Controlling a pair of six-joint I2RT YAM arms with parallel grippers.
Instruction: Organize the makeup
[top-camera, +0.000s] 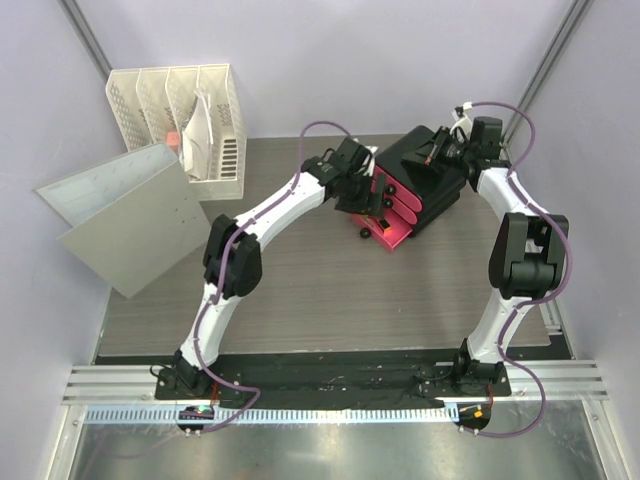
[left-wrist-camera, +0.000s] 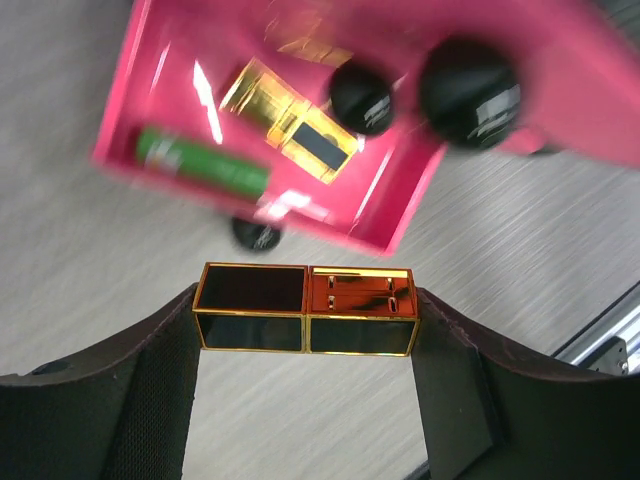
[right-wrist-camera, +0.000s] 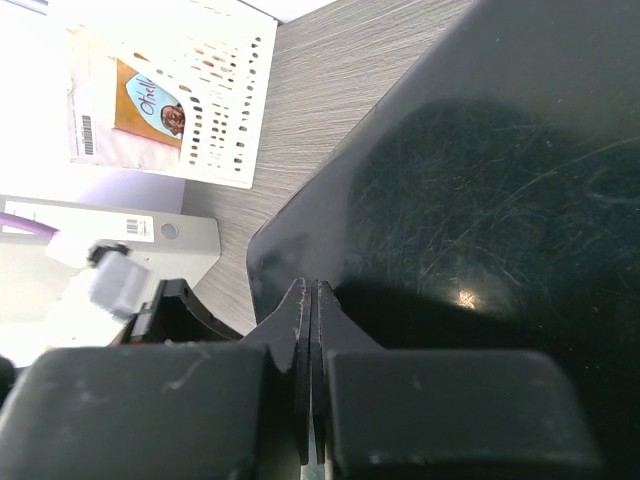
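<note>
My left gripper (left-wrist-camera: 305, 335) is shut on a gold-black lipstick (left-wrist-camera: 305, 310), gripped end to end between both fingers and hanging above the table. Just beyond it a pink drawer (left-wrist-camera: 180, 60) stands pulled out of the black organizer box (top-camera: 432, 172). In the drawer lie a green stick (left-wrist-camera: 203, 167) and a second gold-black lipstick (left-wrist-camera: 290, 120). A small round black disc (left-wrist-camera: 256, 233) shows below the drawer's front edge. My right gripper (right-wrist-camera: 312, 300) is shut and empty, resting on the organizer's black top (right-wrist-camera: 480, 200). In the top view the left gripper (top-camera: 358, 187) is at the pink drawers (top-camera: 393, 220).
Two round black knobs (left-wrist-camera: 360, 98) (left-wrist-camera: 468, 90) sit on the drawer fronts above the open drawer. A white file rack (top-camera: 190, 115) and a grey binder (top-camera: 130, 215) stand at the back left. The table's metal edge rail (left-wrist-camera: 610, 335) lies to the right of the left gripper.
</note>
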